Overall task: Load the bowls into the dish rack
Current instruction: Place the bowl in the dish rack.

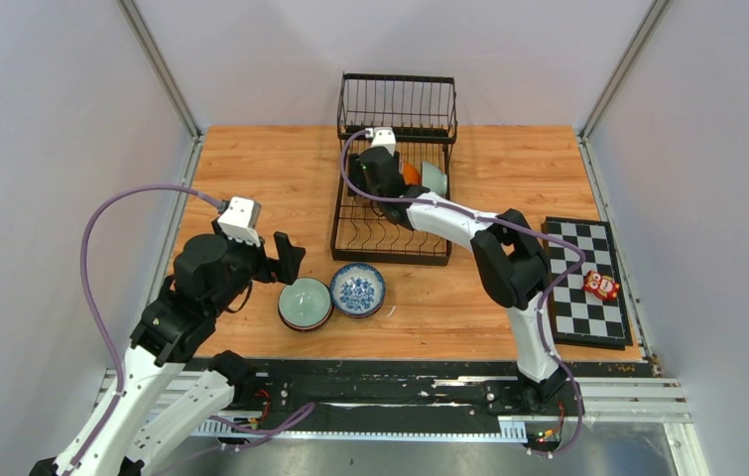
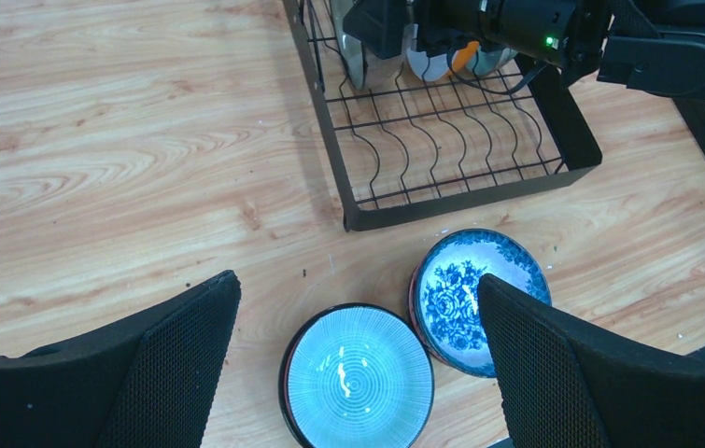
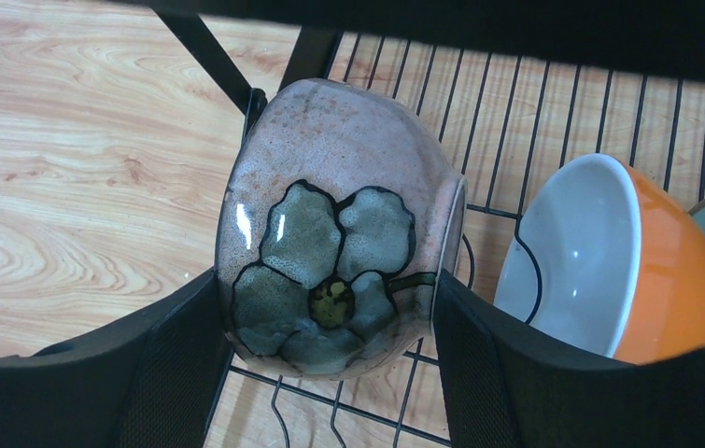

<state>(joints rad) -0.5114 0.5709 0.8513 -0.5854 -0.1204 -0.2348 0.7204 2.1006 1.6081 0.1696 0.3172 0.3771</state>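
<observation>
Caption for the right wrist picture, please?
Right gripper holds a flowered bowl in the dish rack beside an orange bowl.

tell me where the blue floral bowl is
In the top view, the blue floral bowl sits just in front of the dish rack, right of the green bowl.

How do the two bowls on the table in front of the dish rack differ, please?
The pale green bowl has fine ribbed lines inside; the blue-and-white bowl has a flower pattern. The pale green bowl lies left, the blue-and-white bowl right and nearer the dish rack. Both sit upright on the table.
</observation>
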